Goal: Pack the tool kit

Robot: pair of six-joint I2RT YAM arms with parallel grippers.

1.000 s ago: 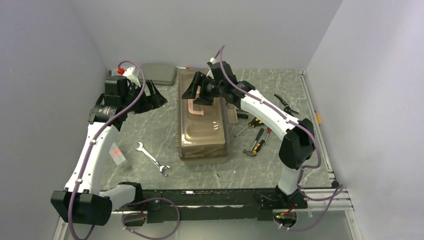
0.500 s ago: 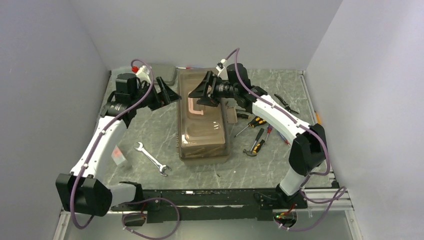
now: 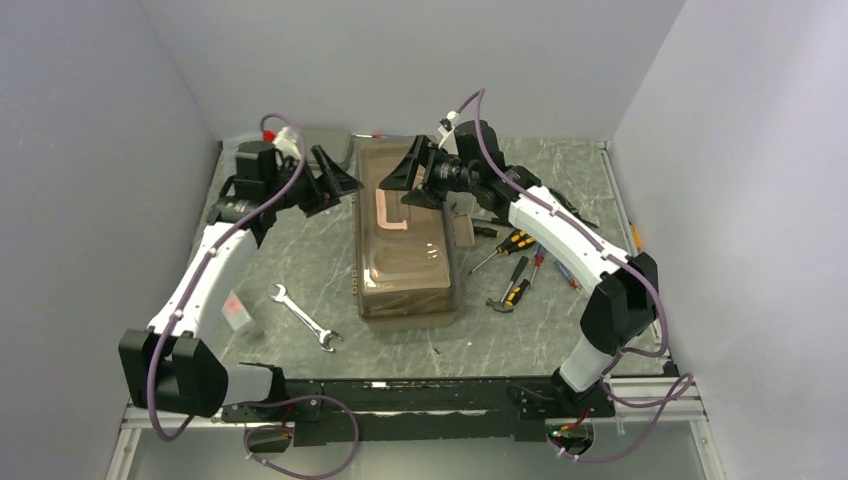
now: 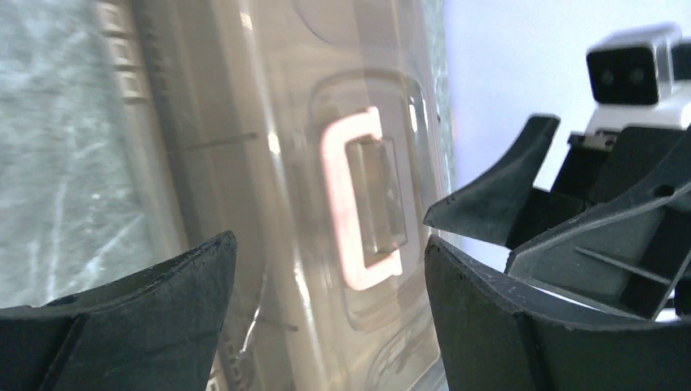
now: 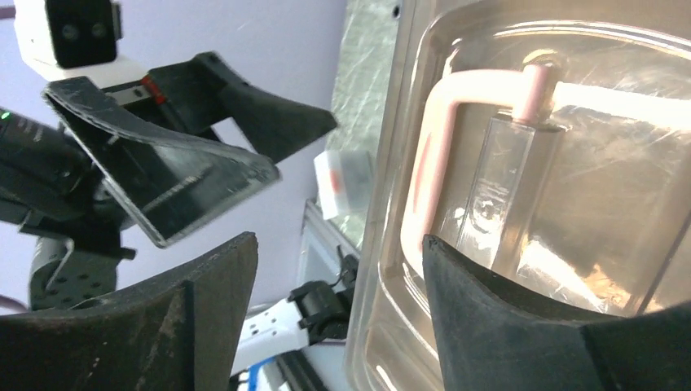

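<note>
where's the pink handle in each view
top external: handle just above centre, on the lid's far half.
left wrist: handle at centre.
right wrist: handle right of centre, upper half.
shared landmark: the smoky lid beneath it.

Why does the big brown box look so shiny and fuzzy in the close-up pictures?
Left wrist view: the toolbox lid is very close and out of focus, so the pink handle looks smeary. Right wrist view: glare makes bright white patches on the lid. Top external view: the lid looks sharp, with only a faint shine.
</note>
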